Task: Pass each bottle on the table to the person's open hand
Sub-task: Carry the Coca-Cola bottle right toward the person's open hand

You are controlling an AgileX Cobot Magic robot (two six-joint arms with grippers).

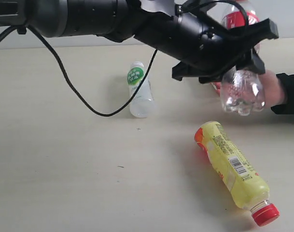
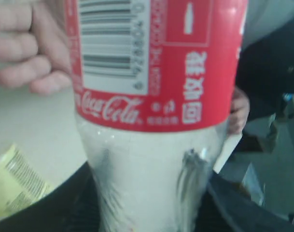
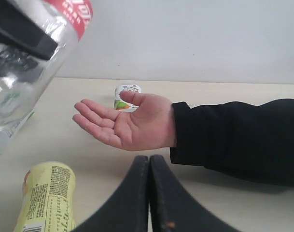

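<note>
red-label bottle (image 1: 242,92) is clamped by left gripper (image 1: 259,47), held up beside open hand (image 3: 132,123) so it can be taken | right gripper (image 3: 149,164) is pinched together, nothing held

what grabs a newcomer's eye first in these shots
The left gripper holds a red-labelled clear bottle in the air at the exterior view's upper right, close to the person's open hand. Next comes the yellow bottle with a red cap, lying on the table at the near right.
</note>
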